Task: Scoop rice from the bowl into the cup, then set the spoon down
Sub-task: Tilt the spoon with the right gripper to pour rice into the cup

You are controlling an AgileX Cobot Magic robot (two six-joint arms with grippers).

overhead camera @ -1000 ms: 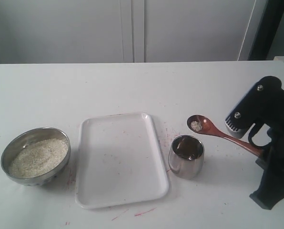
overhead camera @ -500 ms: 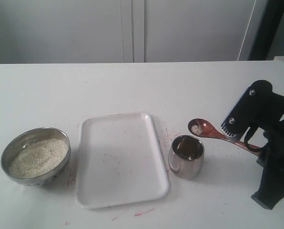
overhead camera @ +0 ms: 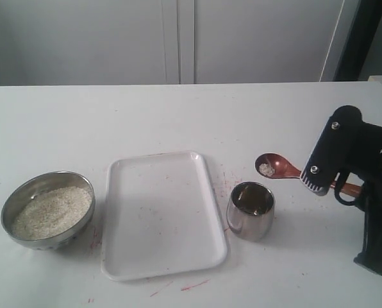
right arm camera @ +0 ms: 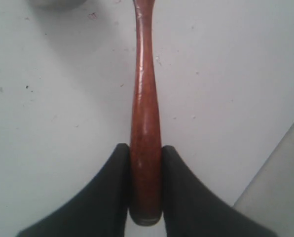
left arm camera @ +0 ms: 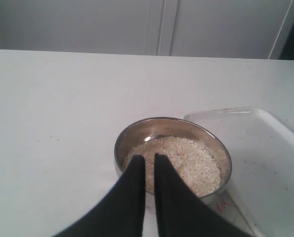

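Exterior high frontal, left wrist shares bowl (left arm camera: 152, 128)

White table (overhead camera: 178, 115) in front of me, three things sitting on it in a row. Far to my left, the wide steel bowl (overhead camera: 34, 185). Next to it, with a narrow gap, the flat white tray (overhead camera: 163, 215) lies in the middle. Just off the tray's right edge stands the small steel cup (overhead camera: 250, 218), upright, not touching it. Thin red smudges (overhead camera: 194, 283) fleck the tabletop around the tray.
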